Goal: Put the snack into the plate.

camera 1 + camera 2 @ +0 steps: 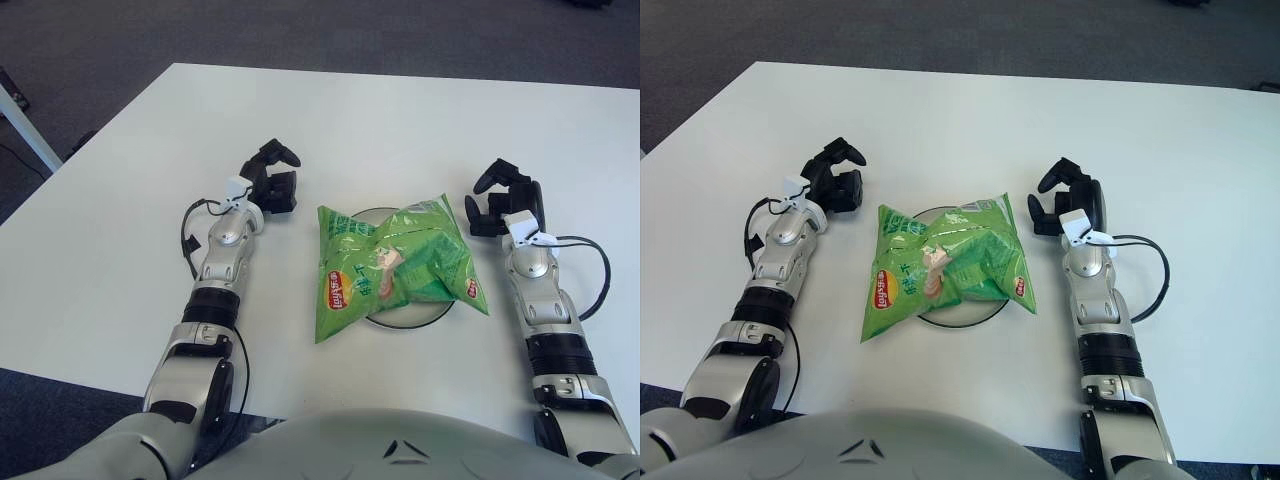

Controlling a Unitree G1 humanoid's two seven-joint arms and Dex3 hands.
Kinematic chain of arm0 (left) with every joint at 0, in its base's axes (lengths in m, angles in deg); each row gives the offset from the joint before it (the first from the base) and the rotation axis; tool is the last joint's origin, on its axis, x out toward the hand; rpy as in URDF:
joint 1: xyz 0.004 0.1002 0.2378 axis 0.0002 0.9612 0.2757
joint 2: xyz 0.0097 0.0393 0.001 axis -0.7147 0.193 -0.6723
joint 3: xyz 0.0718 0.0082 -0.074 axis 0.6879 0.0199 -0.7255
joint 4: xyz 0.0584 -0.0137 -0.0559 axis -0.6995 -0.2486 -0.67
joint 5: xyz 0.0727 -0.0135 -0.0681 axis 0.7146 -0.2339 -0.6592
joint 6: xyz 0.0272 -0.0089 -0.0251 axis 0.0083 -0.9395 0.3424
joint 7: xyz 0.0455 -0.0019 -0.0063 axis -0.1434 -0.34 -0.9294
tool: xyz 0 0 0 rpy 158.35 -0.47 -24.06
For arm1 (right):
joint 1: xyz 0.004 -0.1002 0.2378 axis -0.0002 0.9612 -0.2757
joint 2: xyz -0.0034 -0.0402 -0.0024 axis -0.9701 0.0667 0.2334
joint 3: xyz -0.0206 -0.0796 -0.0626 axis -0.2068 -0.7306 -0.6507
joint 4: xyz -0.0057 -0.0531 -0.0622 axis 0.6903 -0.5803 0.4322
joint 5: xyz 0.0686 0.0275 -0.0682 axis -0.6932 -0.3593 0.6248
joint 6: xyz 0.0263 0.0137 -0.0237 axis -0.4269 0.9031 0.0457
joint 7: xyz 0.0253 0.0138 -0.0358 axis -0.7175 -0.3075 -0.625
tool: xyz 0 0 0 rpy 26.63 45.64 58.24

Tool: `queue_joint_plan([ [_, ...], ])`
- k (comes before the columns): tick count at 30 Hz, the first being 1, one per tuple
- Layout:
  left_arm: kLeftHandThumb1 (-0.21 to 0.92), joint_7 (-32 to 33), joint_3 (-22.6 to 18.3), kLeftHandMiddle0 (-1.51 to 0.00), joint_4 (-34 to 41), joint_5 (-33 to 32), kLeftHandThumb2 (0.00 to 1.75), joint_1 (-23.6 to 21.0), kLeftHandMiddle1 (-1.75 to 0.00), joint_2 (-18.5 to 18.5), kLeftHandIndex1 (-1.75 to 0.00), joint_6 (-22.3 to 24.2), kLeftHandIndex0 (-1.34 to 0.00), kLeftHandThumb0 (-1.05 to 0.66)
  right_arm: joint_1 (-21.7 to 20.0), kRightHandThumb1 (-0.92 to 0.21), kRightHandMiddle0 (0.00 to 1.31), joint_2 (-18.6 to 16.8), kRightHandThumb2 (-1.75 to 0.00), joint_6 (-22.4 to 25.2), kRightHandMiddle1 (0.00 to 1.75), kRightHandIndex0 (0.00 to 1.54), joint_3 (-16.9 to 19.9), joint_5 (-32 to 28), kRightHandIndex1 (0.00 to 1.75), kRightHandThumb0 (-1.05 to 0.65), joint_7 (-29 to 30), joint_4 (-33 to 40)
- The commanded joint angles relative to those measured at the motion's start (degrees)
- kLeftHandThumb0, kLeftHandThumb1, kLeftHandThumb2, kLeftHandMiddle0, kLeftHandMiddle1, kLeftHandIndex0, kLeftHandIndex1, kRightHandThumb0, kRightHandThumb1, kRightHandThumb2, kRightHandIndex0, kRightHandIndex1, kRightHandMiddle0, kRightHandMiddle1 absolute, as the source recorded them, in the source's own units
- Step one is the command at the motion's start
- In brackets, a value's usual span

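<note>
One green snack bag lies over a round plate point(412, 319) at the middle of the white table, covering most of it. The bag's left end point(345, 275) overhangs the plate's near left rim. The bag's right end point(435, 258) overhangs its right rim. My left hand point(270, 180) is to the left of the bag, apart from it, fingers spread and empty. My right hand point(503, 195) is to the right of the bag, apart from it, fingers spread and empty.
The white table point(400, 120) stretches far behind the plate. A white table leg or bar point(25, 130) shows at the far left over the dark floor. Black cables loop beside both forearms.
</note>
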Motion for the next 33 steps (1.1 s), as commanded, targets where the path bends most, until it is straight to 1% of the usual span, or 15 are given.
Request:
queue_joint_plan([
  [1,0.41,0.29,-0.06,-1.16,-1.69,0.38,1.20,4.68,-1.75,0.65,-1.75,0.51,-0.54,-0.45,4.99,-0.20,0.72,-1.19,-1.46,1.95,1.75,1.40,-1.06,-0.88,1.75,-0.53,-2.19,-3.69],
  [11,0.42,0.46,0.03,-1.15,-1.34,0.66,1.19,4.81,-1.75,0.63,-1.75,0.65,-0.53,-0.45,4.65,-0.21,0.70,-0.96,-1.45,1.83,1.75,1.40,-0.51,-1.98,1.75,-0.53,-3.72,-4.37],
  [23,0.41,0.45,0.02,-1.16,-0.98,0.76,1.20,4.92,-1.75,0.63,-1.75,0.77,-0.54,-0.45,4.21,-0.24,0.68,-1.08,-1.41,1.61,1.75,1.40,0.79,-5.81,1.75,-0.51,-5.89,-5.01],
  [33,0.40,0.08,-0.16,-1.17,-1.13,0.56,1.21,4.88,-1.75,0.50,-1.75,0.49,-0.54,-0.45,4.11,-0.25,0.67,-1.58,-1.40,2.75,1.75,1.38,1.38,-7.86,1.75,-0.51,-6.43,-4.21],
])
